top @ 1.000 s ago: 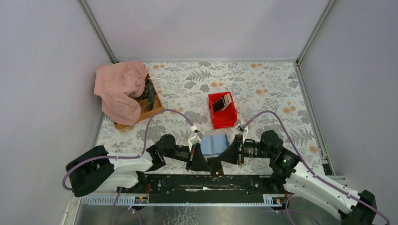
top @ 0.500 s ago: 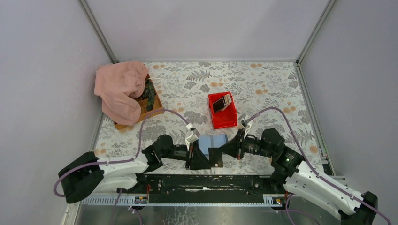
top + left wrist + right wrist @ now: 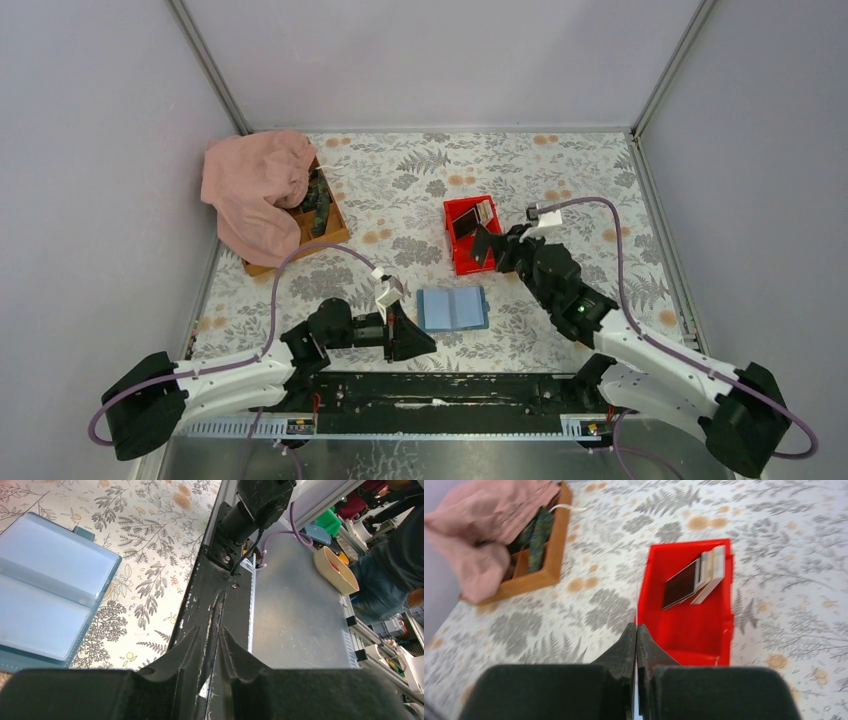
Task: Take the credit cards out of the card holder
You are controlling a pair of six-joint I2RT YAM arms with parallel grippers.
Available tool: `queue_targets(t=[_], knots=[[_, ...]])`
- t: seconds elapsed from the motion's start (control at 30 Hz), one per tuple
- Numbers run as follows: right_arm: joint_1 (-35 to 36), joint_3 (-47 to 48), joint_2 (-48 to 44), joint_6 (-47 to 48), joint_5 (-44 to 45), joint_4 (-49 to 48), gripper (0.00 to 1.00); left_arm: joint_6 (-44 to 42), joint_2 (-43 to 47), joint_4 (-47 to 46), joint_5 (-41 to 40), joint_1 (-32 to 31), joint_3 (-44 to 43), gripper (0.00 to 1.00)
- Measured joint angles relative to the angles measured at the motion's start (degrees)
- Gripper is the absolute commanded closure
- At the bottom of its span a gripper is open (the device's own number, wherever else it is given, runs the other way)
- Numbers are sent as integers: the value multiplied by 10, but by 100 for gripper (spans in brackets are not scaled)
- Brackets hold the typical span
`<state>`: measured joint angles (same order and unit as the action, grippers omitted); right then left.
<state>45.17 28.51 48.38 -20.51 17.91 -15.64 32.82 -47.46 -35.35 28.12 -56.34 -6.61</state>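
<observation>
The card holder (image 3: 452,309) lies open and flat on the flowered table, and its blue leaves (image 3: 45,590) show at the left of the left wrist view. Just left of its near corner my left gripper (image 3: 425,340) (image 3: 210,629) hangs over the table just behind the black rail, jaws slightly open and holding nothing. My right gripper (image 3: 480,244) (image 3: 637,626) hovers at the near right corner of the red bin (image 3: 480,262) (image 3: 694,630). It is shut on a thin dark card, seen edge-on as a sliver between the fingers. Several credit cards (image 3: 472,219) (image 3: 694,580) lean inside the bin.
A wooden tray (image 3: 325,225) (image 3: 551,555) half covered by a pink cloth (image 3: 258,185) (image 3: 479,525) stands at the back left. The black base rail (image 3: 430,385) (image 3: 215,585) runs along the near edge. Grey walls close in the table on three sides.
My right gripper shut at the card holder and travelled back to the red bin. My left gripper opened, let go of the card and pulled back left. The holder still lies flat.
</observation>
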Motion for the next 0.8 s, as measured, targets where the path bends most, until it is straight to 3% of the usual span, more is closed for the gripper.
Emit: queue_targets(t=[0.33,0.8], knots=[[-99,30,182,2,26,-183,100,0,-19,-3,-13,0,5,76],[-105,81,364,1,27,-322,100,0,-25,-2,-16,0,6,78]])
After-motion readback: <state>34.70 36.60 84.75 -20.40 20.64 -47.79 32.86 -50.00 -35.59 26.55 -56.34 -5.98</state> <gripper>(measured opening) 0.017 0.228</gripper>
